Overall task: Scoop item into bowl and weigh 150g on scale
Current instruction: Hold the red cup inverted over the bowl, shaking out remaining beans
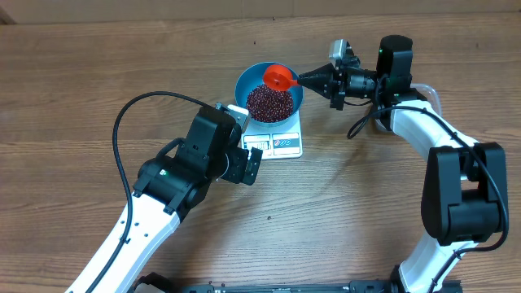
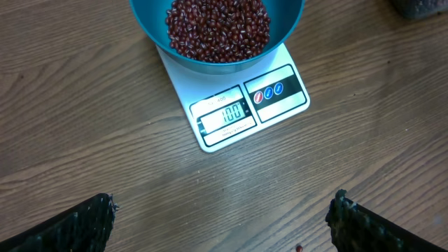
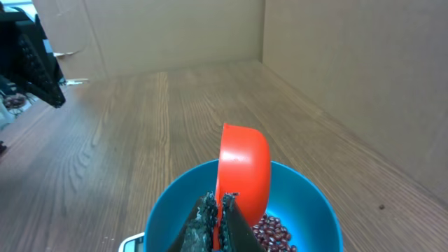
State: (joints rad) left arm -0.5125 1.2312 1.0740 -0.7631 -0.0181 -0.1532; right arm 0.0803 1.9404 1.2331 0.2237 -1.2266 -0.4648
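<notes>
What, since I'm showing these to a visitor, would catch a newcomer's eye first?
The bright blue bowl heaped with dark red-brown beans, standing on the small white scale mid-table. Over the bowl's rim, the right gripper holds an orange-red scoop tilted above the beans.

Heap of dark red-brown beans [image 2: 218, 29] in deep blue bowl [image 2: 147, 21] atop small white scale [image 2: 231, 81]
</notes>
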